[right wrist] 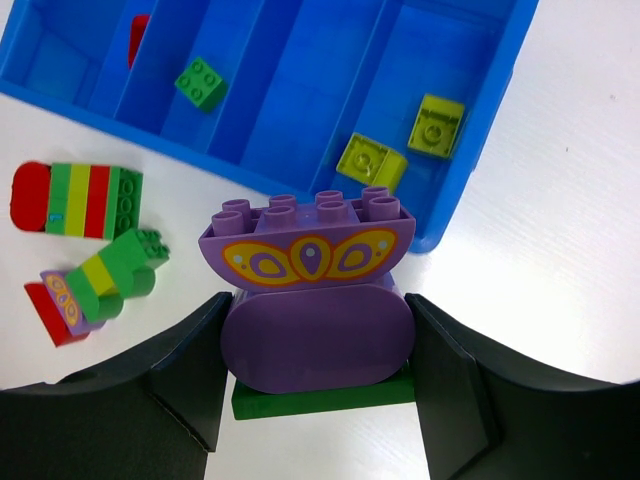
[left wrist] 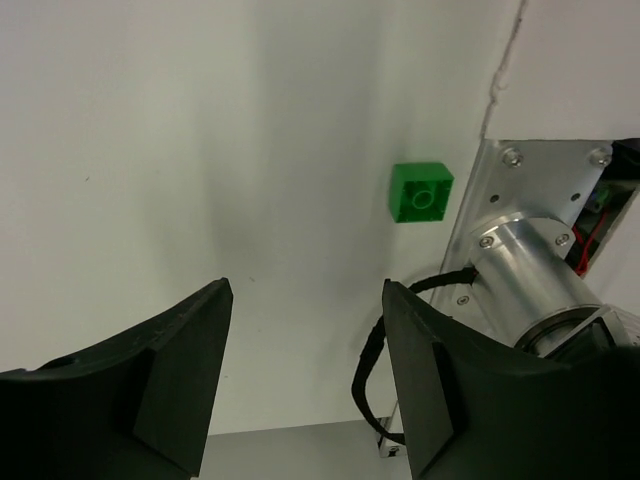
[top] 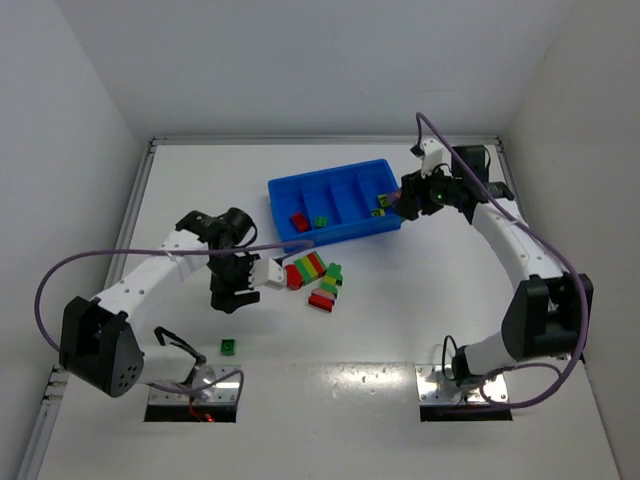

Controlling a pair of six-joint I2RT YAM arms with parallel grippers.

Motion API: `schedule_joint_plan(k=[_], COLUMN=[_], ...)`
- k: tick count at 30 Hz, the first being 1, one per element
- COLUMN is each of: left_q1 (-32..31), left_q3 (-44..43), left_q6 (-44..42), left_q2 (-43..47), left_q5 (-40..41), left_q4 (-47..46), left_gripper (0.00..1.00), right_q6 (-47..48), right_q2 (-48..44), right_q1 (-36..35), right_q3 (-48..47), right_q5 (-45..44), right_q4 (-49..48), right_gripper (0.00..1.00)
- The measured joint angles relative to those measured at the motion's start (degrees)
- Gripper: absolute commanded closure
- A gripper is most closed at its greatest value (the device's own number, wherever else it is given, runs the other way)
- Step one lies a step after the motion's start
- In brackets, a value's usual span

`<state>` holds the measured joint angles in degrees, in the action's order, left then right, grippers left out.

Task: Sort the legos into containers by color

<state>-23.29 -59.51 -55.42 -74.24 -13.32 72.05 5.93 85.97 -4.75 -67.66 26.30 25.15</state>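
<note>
White table [top: 400,300] carried one blue tray [top: 350,233] toward the far side, right of center, set at a slight angle. Just in front of the tray's near wall a striped stack [top: 306,270] of red, green and yellow bricks lay on its side. Close beside it a second stack [top: 327,287] also lay flat: green, yellow, purple, red; contact between the two unclear. Single green brick [top: 229,347] sat alone, well apart, near the left edge plate. Metal plates [top: 430,395] lay at the near edge.
</note>
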Motion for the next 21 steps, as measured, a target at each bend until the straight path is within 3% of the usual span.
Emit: schedule_joint_plan(k=[10, 21], left_q1=[-8.7, -12.5], left_q3=[8.5, 16.5], left_q6=[4.2, -5.9], left_q2=[5.8, 9.0], left_q5=[1.7, 3.7], left_q4=[1.6, 0.0], left_gripper=[0.34, 0.36], right_q6=[0.3, 1.4], right_q2=[-7.1, -12.3], right_q1=[0.0, 0.0], right_q3=[7.3, 10.0], right_q5=[-0.2, -0.3], right_q4=[1.0, 2.4], right_gripper=[0.92, 0.92])
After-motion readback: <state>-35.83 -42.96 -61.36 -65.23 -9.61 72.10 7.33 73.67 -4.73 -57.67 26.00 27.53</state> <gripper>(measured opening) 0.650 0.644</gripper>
